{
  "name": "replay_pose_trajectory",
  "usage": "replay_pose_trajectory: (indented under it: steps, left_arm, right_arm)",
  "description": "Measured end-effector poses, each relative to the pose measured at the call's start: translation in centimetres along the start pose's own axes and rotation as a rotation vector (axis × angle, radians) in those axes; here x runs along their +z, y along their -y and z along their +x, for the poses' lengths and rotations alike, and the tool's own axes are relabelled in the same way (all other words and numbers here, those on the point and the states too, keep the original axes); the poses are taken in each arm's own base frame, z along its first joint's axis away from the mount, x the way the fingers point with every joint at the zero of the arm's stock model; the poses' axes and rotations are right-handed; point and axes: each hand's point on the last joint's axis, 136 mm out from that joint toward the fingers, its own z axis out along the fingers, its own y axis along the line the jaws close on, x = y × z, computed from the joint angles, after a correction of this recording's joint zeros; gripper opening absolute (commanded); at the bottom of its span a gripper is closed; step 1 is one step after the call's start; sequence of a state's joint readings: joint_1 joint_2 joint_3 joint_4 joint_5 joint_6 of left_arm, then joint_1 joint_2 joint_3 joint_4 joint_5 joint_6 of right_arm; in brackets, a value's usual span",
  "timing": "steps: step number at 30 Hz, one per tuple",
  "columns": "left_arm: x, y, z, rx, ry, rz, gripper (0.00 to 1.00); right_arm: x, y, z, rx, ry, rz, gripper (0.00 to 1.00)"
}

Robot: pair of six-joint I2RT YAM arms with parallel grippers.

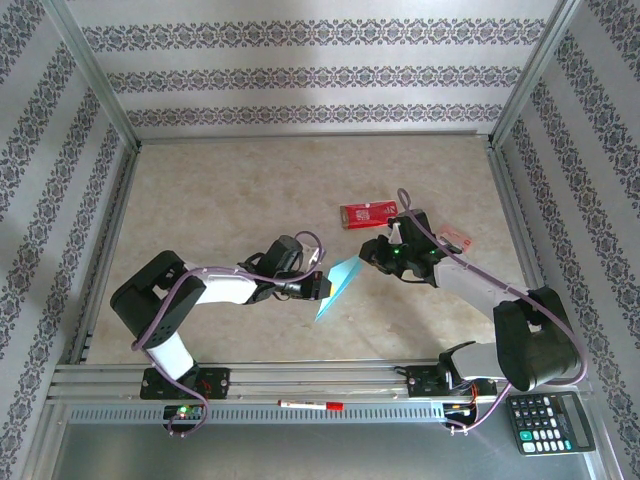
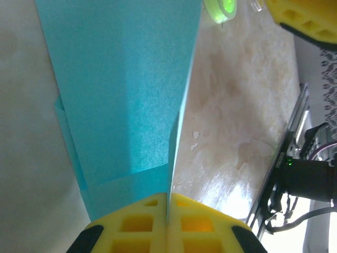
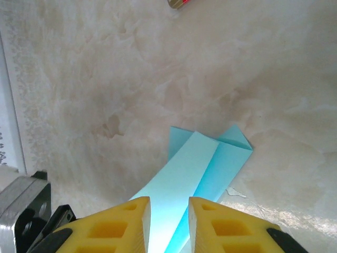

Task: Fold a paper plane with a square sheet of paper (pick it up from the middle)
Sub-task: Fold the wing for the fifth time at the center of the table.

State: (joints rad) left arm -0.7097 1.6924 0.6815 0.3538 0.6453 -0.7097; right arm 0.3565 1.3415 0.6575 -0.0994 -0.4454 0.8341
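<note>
The square sheet of paper, light blue, is folded into a narrow pointed paper plane (image 1: 338,283) and hangs just above the table's middle. My left gripper (image 1: 322,287) is shut on its edge; in the left wrist view the yellow fingers (image 2: 147,221) pinch the crease of the paper plane (image 2: 121,95). My right gripper (image 1: 368,257) stands at the plane's upper right end. In the right wrist view it (image 3: 169,211) is open, its fingers a small gap apart, and the paper plane (image 3: 210,163) runs between them without being pinched.
A red packet (image 1: 369,213) lies behind the right gripper, with a smaller red item (image 1: 455,238) to its right. A small green light on the right gripper shows beyond the plane. A red pen (image 1: 312,405) and a calculator (image 1: 548,421) rest by the front rail.
</note>
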Motion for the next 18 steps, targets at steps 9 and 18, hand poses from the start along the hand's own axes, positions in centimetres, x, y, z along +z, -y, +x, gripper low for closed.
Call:
replay_pose_trajectory:
  steps: [9, 18]
  left_arm:
    - [0.6, -0.4, 0.2, -0.066, -0.017, 0.053, 0.0]
    - [1.1, -1.4, 0.4, -0.128, -0.027, 0.079, 0.0]
  right_arm:
    - [0.6, -0.8, 0.9, -0.046, -0.03, -0.004, 0.24]
    - [0.9, -0.9, 1.3, -0.063, -0.043, -0.001, 0.23]
